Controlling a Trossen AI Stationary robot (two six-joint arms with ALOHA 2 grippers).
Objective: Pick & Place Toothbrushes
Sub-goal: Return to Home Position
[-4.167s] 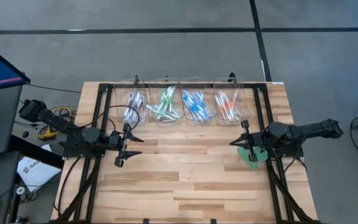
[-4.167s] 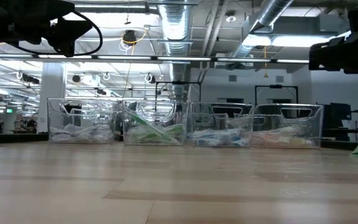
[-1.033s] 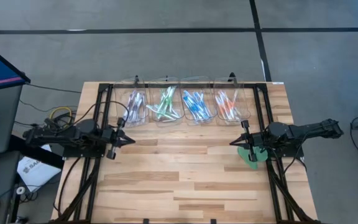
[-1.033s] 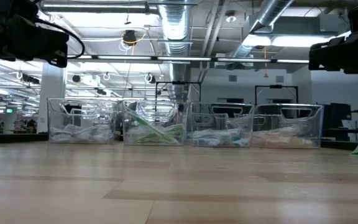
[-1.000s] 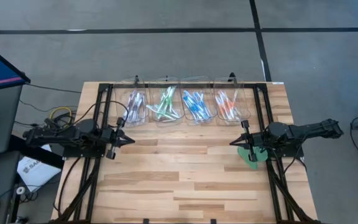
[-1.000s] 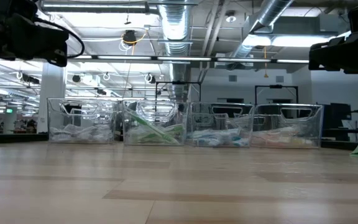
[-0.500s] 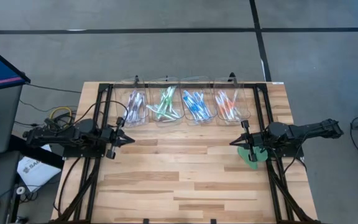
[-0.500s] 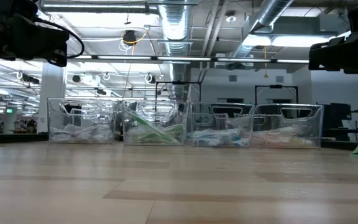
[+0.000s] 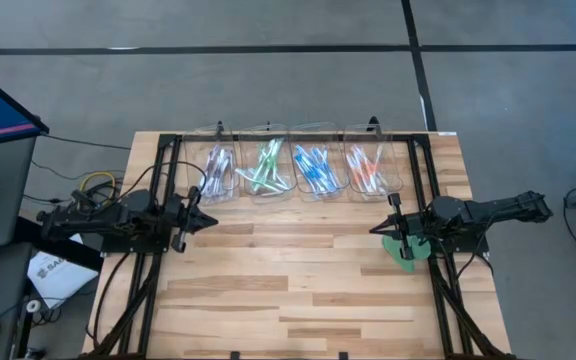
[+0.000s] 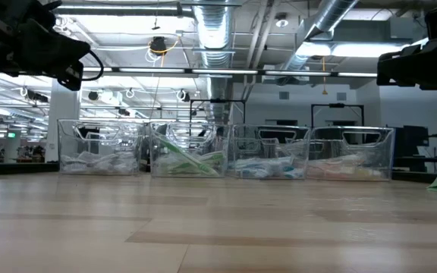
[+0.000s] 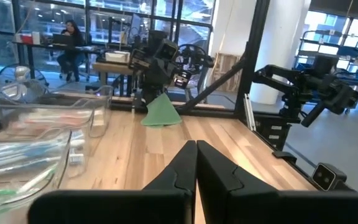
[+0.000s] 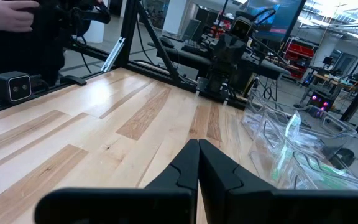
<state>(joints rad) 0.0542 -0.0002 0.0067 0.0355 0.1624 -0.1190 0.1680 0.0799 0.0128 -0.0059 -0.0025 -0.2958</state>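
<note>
Thin translucent plastic toothbrushes (image 9: pixel 313 168) lay sorted by colour in four clear plastic bins (image 9: pixel 313 126) on the wooden table (image 9: pixel 298 285). The left gripper (image 11: pixel 196 146) and right gripper (image 12: pixel 198 146) hung empty, fingers pressed together. The step was probably homing; the next move called only for parking both arms.

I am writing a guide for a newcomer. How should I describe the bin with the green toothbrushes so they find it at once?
On the table, four clear bins stand in a row at the far edge. Take the second bin from the left: only it holds green toothbrushes, its neighbours purple toothbrushes and blue toothbrushes.
</note>
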